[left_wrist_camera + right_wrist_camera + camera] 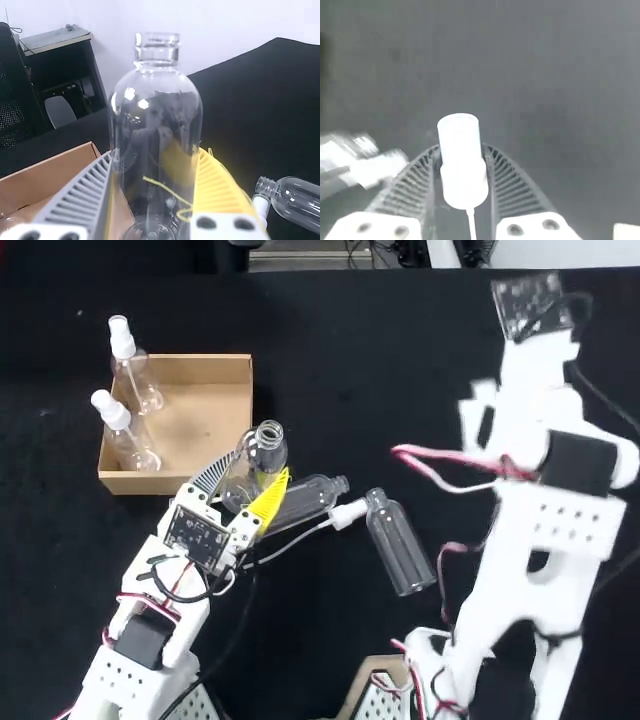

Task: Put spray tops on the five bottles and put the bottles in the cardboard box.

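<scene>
Now left gripper (154,157) is clamping an open bottle (155,115) neck-up; right gripper (462,152) is pinching a spray top (461,165), well apart.

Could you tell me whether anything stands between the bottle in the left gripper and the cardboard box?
Nothing visible does. The uncapped bottle, in the left gripper, is beside the cardboard box; the two capped bottles stand along its opposite side, leaving bare floor.

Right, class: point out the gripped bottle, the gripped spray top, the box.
gripped bottle (155,145): left wrist view, clear body.
gripped spray top (461,155): right wrist view, white head.
box (205,410): high view, bare floor.
</scene>
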`<act>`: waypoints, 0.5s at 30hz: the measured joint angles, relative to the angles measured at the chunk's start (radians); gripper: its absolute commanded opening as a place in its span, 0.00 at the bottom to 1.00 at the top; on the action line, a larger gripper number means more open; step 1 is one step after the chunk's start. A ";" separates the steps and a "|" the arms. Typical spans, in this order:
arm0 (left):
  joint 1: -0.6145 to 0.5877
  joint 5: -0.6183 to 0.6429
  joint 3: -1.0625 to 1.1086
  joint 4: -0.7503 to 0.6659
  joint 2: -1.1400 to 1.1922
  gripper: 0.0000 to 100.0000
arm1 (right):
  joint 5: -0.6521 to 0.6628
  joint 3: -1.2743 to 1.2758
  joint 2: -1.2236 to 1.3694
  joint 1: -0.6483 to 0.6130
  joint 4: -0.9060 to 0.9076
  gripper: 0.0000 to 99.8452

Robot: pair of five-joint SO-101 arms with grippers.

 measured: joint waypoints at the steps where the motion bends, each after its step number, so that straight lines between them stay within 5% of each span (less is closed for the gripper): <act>1: 0.000 0.000 0.000 -0.002 0.000 0.03 | -0.057 -0.052 -0.006 -0.043 0.000 0.01; 7: 0.000 0.000 0.000 -0.003 0.000 0.03 | -0.344 -0.345 -0.021 -0.339 -0.046 0.01; 15: -0.002 0.000 0.000 -0.003 0.000 0.03 | -0.465 -0.387 -0.040 -0.597 -0.195 0.01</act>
